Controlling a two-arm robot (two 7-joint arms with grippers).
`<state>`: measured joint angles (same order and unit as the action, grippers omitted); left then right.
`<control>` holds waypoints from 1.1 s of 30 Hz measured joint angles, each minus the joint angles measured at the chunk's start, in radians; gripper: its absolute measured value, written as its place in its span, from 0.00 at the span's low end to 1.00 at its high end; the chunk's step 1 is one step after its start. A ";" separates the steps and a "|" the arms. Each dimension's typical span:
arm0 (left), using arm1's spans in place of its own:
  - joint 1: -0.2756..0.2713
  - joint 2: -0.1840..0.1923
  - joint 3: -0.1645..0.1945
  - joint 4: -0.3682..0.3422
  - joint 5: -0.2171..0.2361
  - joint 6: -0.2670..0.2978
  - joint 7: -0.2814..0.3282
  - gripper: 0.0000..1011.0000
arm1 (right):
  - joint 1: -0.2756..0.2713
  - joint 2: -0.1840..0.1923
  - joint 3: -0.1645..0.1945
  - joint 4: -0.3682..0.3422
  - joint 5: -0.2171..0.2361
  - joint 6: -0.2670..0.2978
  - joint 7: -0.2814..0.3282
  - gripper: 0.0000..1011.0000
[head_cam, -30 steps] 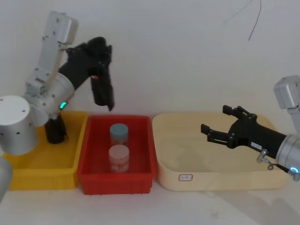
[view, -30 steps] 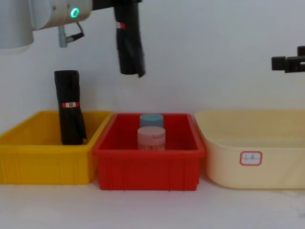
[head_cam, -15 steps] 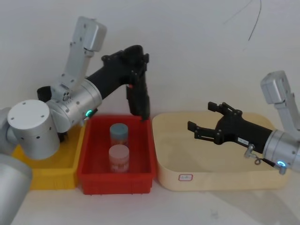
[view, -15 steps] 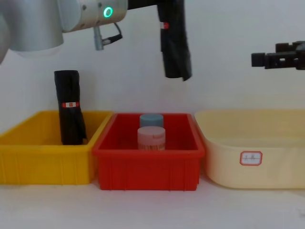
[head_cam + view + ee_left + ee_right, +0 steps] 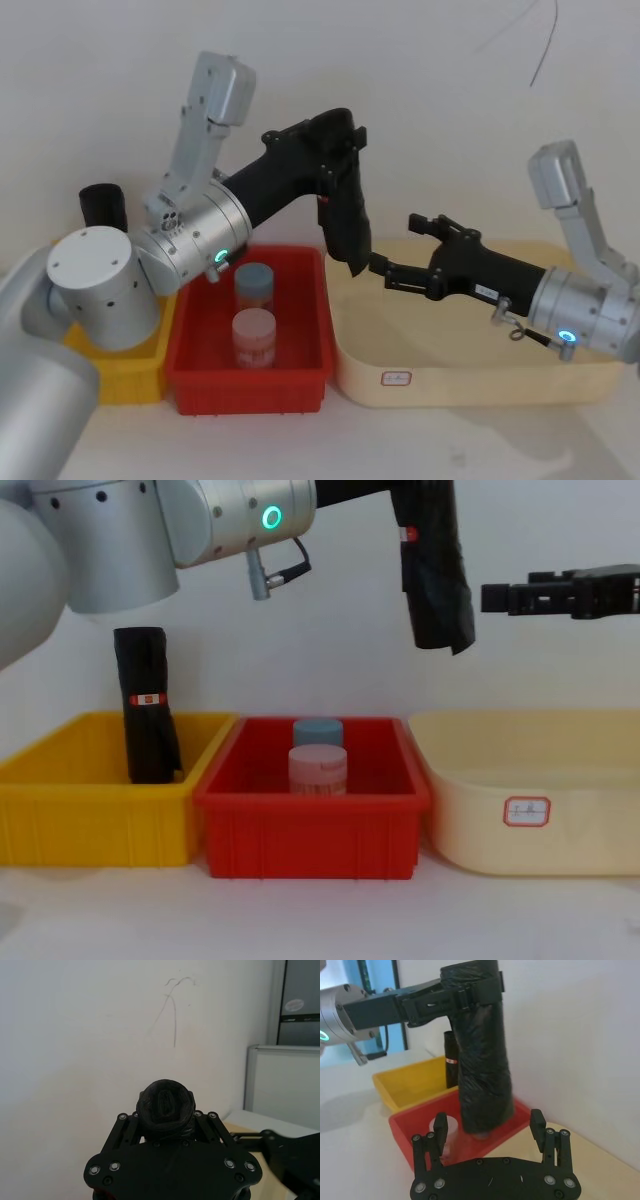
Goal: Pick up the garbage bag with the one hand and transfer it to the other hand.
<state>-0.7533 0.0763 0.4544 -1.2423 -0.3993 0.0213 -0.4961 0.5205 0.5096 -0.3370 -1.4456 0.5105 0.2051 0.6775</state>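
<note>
One garbage bag hangs in mid-air above the bins — the left gripper clamped around its top, the right gripper spread apart just beside its lower end.

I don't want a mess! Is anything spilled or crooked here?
Nothing is spilled. The garbage bag hangs a bit slanted from the left hand, its bottom end crumpled and flaring. The spare roll in the yellow bin leans slightly too.

Garbage bag top cut off, base of second roll behind yellow bin
</note>
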 joint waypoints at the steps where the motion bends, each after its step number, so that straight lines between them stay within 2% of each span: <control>1: -0.001 -0.002 0.001 0.003 -0.002 -0.002 -0.002 0.37 | 0.008 -0.006 -0.005 0.011 0.005 0.000 0.006 0.99; 15: -0.012 -0.040 0.011 0.056 -0.050 -0.048 -0.043 0.37 | 0.071 -0.046 -0.044 0.102 0.018 -0.012 0.036 0.99; 33: -0.024 -0.054 0.034 0.080 -0.079 -0.052 -0.065 0.37 | 0.120 -0.062 -0.061 0.179 -0.017 -0.050 -0.038 0.99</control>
<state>-0.7769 0.0226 0.4884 -1.1625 -0.4780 -0.0311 -0.5609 0.6407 0.4473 -0.3983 -1.2665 0.4939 0.1547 0.6400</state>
